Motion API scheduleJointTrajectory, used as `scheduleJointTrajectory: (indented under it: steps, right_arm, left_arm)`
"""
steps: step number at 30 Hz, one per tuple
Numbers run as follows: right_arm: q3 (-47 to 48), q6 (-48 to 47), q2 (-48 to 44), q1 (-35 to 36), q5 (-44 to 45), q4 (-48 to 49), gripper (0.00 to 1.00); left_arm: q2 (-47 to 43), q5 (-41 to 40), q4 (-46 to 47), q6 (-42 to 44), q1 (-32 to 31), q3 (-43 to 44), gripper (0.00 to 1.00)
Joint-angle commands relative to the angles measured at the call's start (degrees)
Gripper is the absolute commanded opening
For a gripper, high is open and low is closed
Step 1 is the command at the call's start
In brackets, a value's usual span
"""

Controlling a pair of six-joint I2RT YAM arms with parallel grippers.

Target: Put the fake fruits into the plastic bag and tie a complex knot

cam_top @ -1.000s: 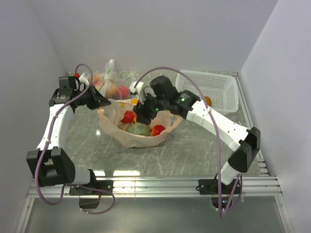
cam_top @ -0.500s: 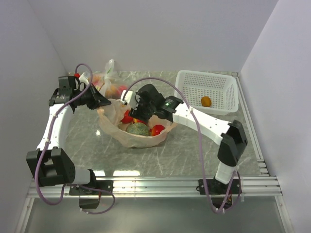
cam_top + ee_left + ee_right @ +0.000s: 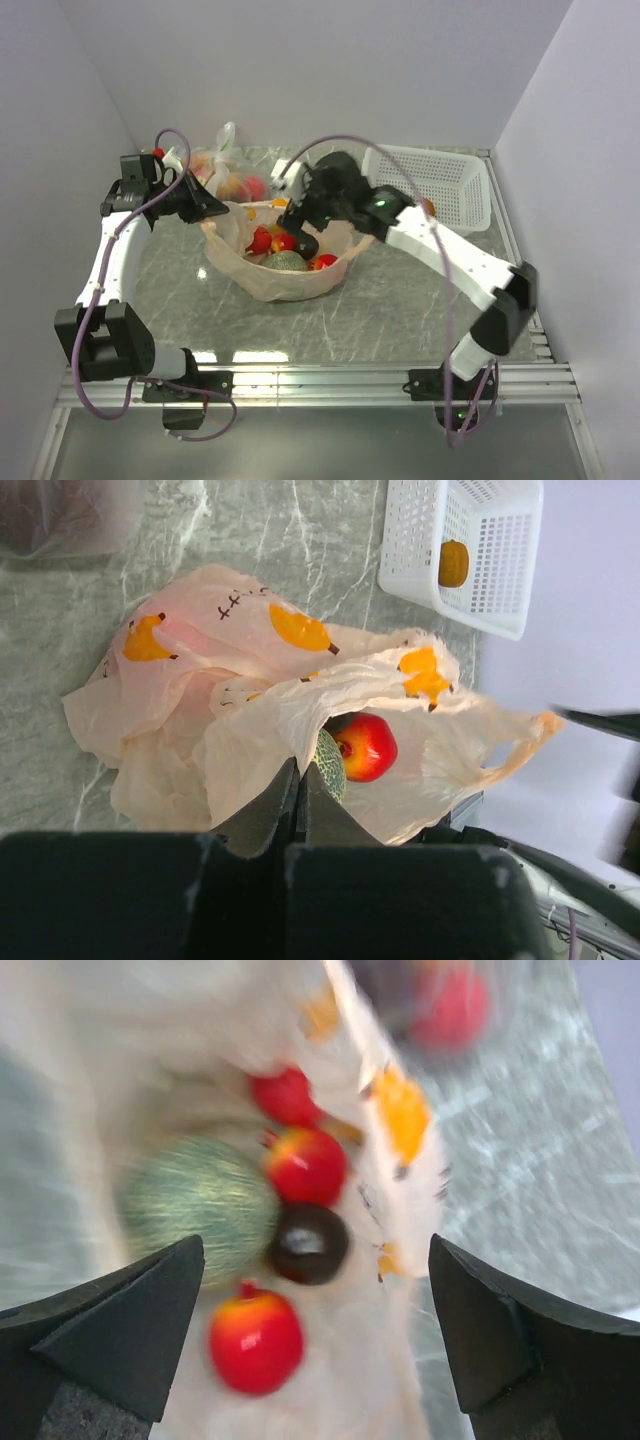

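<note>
Gaping wide and empty, my right gripper (image 3: pixel 315 1340) hung over the crinkly peach-orange plastic bag (image 3: pixel 290 285); my left gripper (image 3: pixel 298 800) pinched its rim. Inside lay three glossy red balls (image 3: pixel 306 1165), a maroon ball (image 3: pixel 308 1244) and a green netted melon (image 3: pixel 198 1210).

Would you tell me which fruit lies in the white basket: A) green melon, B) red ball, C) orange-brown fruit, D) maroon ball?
C: the orange-brown fruit sits alone in the basket; the melon, red balls and maroon ball lie in the bag.
</note>
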Motion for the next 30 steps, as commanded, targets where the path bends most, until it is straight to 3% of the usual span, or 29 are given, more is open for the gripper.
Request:
scheduleJointTrajectory:
  steps: [1,4,7,11,15,22,30]
  right_arm:
    - [6.02,13.45,-8.21,-7.29,-15.38,-3.02,1.0]
    - [7.27,21.73,-9.0,-18.6,-19.47,-3.3,1.0]
    - [8.14,24.47,-8.4,-26.02,-15.18,-4.87,1.0]
    - [15.77,23.61,2.91,-40.41,-9.21,-18.89,0.98]
    - [23.95,19.4,12.78,-48.7,-3.93,-25.17,0.95]
    - [28.97,11.84,24.12,-50.3,4.69,-28.61,0.95]
    - [28.54,9.72,31.77,-49.86,5.23,-28.34,0.96]
  left_arm:
    - [-0.34,1.27,2.27,-0.33,-0.43,1.82,0.01]
    - [-0.52,1.35,2.54,-0.5,-0.35,1.2,0.0]
    - [-0.78,0.83,2.36,-0.42,-0.43,1.2,0.01]
    - [-0.96,0.56,2.45,-0.5,-0.52,1.2,0.01]
    - [-0.61,0.65,2.89,-0.77,-0.52,0.94,0.0]
    - [-0.08,0.56,3.59,-1.03,-0.61,0.41,0.01]
    - [-0.08,0.21,3.07,-0.42,-0.7,0.41,0.01]
